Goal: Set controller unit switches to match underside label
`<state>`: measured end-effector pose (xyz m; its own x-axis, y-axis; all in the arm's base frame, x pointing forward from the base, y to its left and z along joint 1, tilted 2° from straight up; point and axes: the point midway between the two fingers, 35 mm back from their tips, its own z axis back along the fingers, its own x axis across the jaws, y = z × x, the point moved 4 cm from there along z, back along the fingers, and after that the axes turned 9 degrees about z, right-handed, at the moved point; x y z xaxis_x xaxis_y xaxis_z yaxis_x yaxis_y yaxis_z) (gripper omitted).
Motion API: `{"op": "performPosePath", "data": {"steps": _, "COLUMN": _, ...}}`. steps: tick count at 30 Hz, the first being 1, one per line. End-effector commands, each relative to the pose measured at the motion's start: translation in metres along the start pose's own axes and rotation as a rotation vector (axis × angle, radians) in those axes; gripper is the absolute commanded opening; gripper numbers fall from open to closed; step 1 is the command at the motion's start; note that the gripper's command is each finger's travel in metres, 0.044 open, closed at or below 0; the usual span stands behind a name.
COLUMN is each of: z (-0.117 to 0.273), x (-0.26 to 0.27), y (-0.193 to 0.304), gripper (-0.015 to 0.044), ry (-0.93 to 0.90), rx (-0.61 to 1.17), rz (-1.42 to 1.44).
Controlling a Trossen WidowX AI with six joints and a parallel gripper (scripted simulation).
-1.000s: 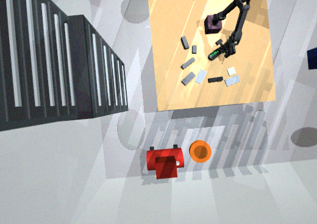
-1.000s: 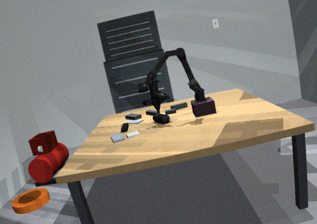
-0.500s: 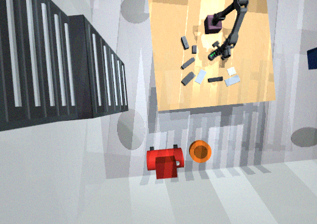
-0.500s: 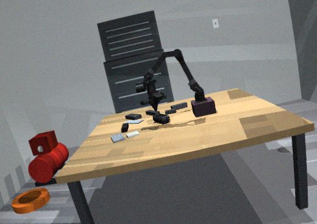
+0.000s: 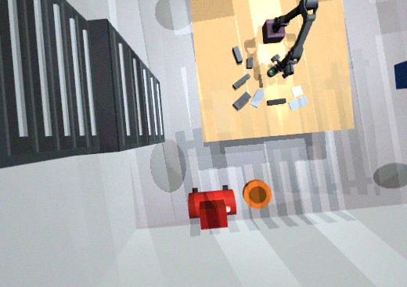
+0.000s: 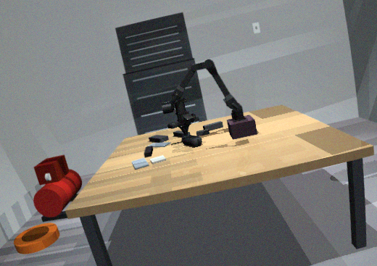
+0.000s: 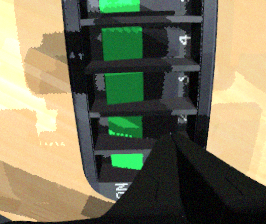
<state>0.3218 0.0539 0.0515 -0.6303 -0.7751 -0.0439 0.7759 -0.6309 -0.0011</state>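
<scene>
The dark grey controller unit (image 5: 270, 74) (image 6: 193, 141) (image 7: 76, 75) sits on the bench, switches facing up. The wrist view shows part of its top: green ends on the left, dark ends and numbers on the right, 4, 3 and 2 legible, and ON printed at the near end. The nearest and farthest visible green patches look brighter than those at 3 and 4; which ends are down is hard to tell. The far end is out of that view. My gripper (image 6: 185, 134) (image 7: 169, 143) is shut and empty, its tips at the dark side beside number 2, hiding part of the nearest switches. The underside label is hidden.
Dark modules (image 5: 242, 101) (image 5: 241, 81) (image 5: 237, 55) (image 6: 159, 138) and a black bar (image 5: 276, 102) (image 6: 148, 151) lie around the unit on the bench (image 5: 329, 111) (image 6: 254, 164). Pale blue plates (image 5: 257, 98) (image 5: 298, 103) (image 6: 140, 163) and a white block (image 5: 297, 91) (image 6: 158, 159) lie nearby.
</scene>
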Motion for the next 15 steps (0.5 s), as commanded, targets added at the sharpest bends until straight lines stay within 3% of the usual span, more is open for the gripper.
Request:
{"op": "performPosePath", "data": {"steps": 1, "z": -0.006, "x": 0.0, "y": 0.0, "gripper": 0.0, "ry": 0.0, "rx": 0.003, "rz": 0.003}}
{"op": "performPosePath", "data": {"steps": 15, "z": -0.018, "x": 0.0, "y": 0.0, "gripper": 0.0, "ry": 0.0, "rx": 0.002, "rz": 0.003}}
